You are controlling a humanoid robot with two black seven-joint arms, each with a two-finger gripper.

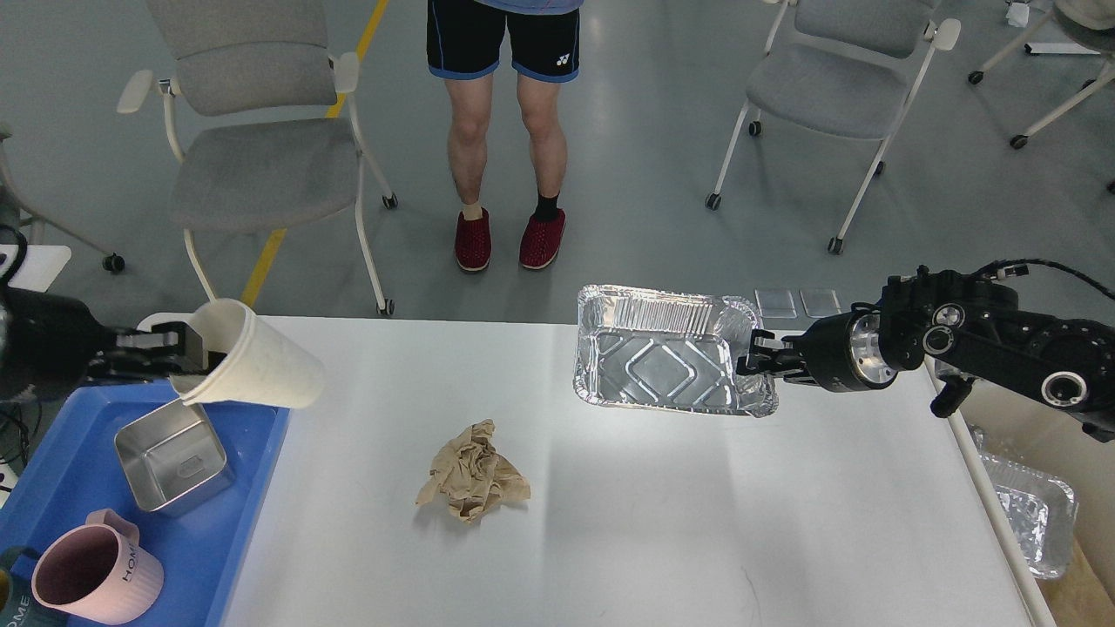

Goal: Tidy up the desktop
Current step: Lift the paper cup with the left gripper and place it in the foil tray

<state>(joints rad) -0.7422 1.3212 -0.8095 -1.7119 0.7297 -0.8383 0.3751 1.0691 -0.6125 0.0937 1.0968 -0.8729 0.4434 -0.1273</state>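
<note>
The desktop (662, 514) is a large white tabletop. A crumpled brown paper ball (471, 472) lies on it left of centre. My left gripper (187, 348) is shut on the rim of a white paper cup (253, 359), held tipped on its side in the air above the table's far left corner. My right gripper (756, 364) is shut on the right rim of an empty foil tray (666, 361), held above the far side of the table.
A blue plastic tray (239, 514) at the left holds a steel box (172, 455) and a pink mug (91, 577). More foil trays (1032, 514) lie below the table's right edge. A person (505, 131) stands beyond the table, between grey chairs (253, 148).
</note>
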